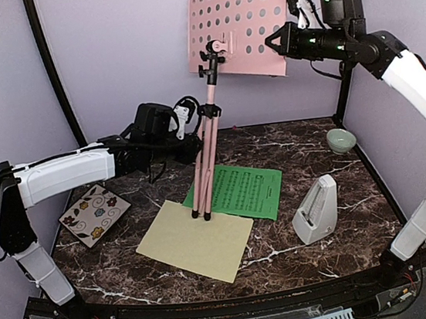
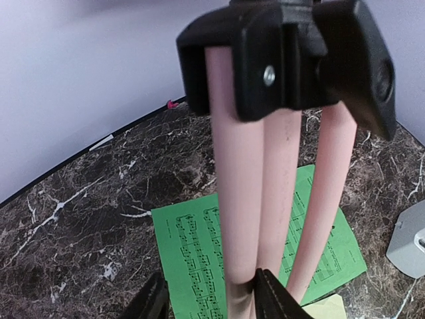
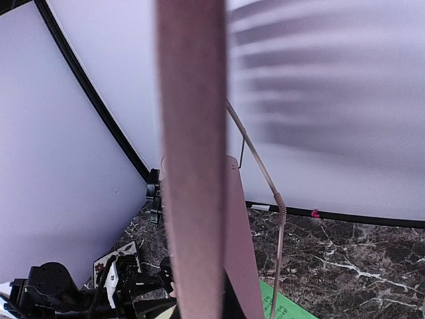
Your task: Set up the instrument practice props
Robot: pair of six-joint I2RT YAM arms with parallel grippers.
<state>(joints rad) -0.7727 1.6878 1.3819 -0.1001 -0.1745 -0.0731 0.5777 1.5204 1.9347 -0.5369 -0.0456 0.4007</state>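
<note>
Marble tabletop (image 1: 304, 139), stand (image 2: 242, 199) inside left tool (image 2: 211, 298)

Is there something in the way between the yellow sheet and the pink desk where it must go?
Yes. The stand's folded legs appear to rest their feet on the yellow sheet near its far edge, pinning it. Nothing else lies on it. The right gripper clamps the right edge of the desk.

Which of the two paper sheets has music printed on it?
The green sheet, beside the grey metronome: rows of notes cover it, while the pale yellow sheet nearer the front looks blank.
</note>
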